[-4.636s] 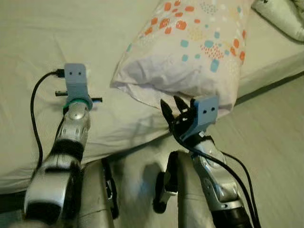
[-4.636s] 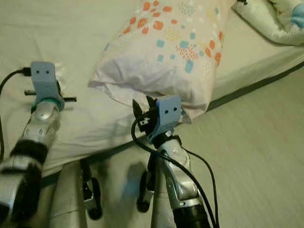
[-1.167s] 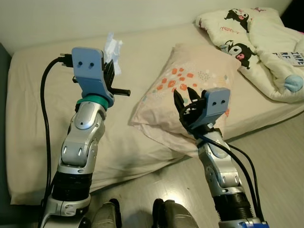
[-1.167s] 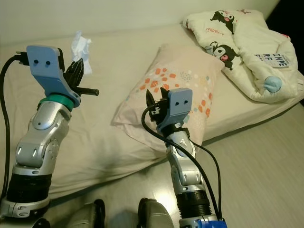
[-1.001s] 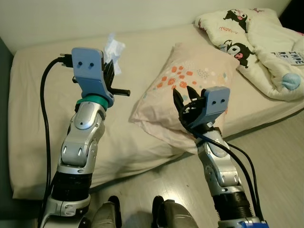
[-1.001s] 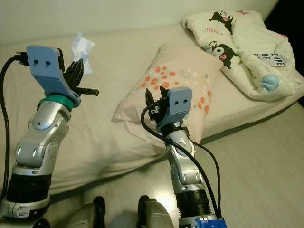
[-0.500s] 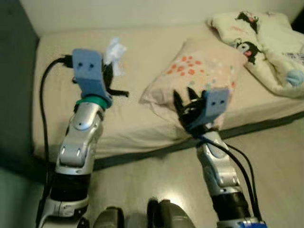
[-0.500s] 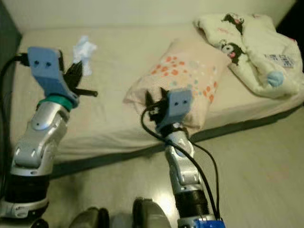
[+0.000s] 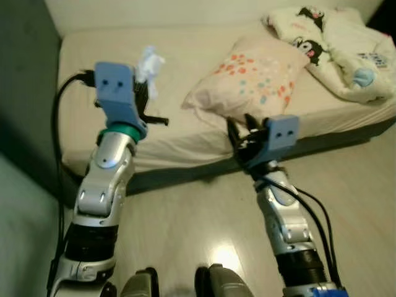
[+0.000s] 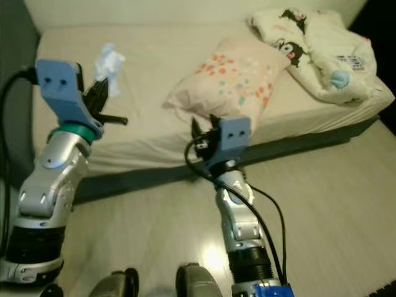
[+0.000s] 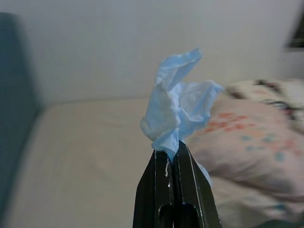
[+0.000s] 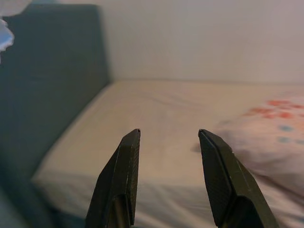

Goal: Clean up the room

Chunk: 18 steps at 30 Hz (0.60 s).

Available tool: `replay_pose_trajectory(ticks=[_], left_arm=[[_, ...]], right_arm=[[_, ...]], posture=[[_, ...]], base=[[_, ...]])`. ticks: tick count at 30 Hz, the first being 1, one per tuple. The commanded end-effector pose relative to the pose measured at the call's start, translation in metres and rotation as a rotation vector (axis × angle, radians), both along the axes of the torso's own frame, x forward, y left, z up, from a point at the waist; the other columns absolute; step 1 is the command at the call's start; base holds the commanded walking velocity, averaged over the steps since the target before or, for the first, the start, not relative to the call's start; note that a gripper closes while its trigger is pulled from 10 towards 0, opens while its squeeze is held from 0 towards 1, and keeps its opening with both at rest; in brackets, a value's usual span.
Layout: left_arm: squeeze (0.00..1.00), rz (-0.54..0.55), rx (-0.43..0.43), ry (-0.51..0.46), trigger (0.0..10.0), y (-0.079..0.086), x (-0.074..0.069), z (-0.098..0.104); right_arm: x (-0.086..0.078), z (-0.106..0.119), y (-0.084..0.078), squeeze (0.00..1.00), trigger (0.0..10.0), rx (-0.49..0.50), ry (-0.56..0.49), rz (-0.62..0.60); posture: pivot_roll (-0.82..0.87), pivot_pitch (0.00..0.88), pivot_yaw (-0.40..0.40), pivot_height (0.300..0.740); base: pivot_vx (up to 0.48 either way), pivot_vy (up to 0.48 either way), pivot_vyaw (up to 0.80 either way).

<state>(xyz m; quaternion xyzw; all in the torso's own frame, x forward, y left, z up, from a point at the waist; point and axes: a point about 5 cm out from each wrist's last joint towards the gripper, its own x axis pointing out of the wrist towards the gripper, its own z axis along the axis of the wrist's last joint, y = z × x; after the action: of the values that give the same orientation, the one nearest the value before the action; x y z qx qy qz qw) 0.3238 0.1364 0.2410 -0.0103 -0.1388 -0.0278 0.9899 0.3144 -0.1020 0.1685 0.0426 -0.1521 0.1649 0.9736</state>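
Left gripper [image 11: 171, 154] raised before bed [image 9: 185, 49], pinching crumpled, probably paper, tissue [image 11: 178, 114]. Right gripper [image 12: 168, 137] spread wide, holding nothing, near pillow [image 9: 253, 74].

blanket [image 9: 346, 49]: cut off at frame edge | pillow [image 11: 247, 142]: blurred in left wrist view
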Motion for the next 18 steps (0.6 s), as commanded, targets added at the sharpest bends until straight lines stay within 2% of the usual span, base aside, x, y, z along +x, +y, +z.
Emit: replay_pose_trajectory(ticks=[1, 8, 18], left_arm=[[0.0, -0.01, 0.005, 0.022, 10.0, -0.0041, -0.0008, -0.0052], [0.0, -0.01, 0.004, 0.02, 10.0, -0.004, -0.001, -0.0052], [0.0, -0.014, 0.01, 0.026, 10.0, -0.0044, -0.0009, -0.0061]], right_arm=[[-0.0006, -0.0052, -0.0064, 0.0, 10.0, -0.01, 0.016, -0.022], [-0.0004, -0.0056, -0.006, 0.0, 10.0, -0.014, 0.016, -0.019], [0.0, -0.0055, -0.0048, 0.0, 10.0, -0.011, 0.017, -0.008]], posture=[[-0.04, 0.065, -0.014, 0.74], [-0.04, 0.066, -0.014, 0.74], [-0.03, 0.065, -0.016, 0.74]], base=[[-0.368, 0.0, 0.0], [-0.308, 0.0, 0.39], [0.0, 0.0, 0.75]])
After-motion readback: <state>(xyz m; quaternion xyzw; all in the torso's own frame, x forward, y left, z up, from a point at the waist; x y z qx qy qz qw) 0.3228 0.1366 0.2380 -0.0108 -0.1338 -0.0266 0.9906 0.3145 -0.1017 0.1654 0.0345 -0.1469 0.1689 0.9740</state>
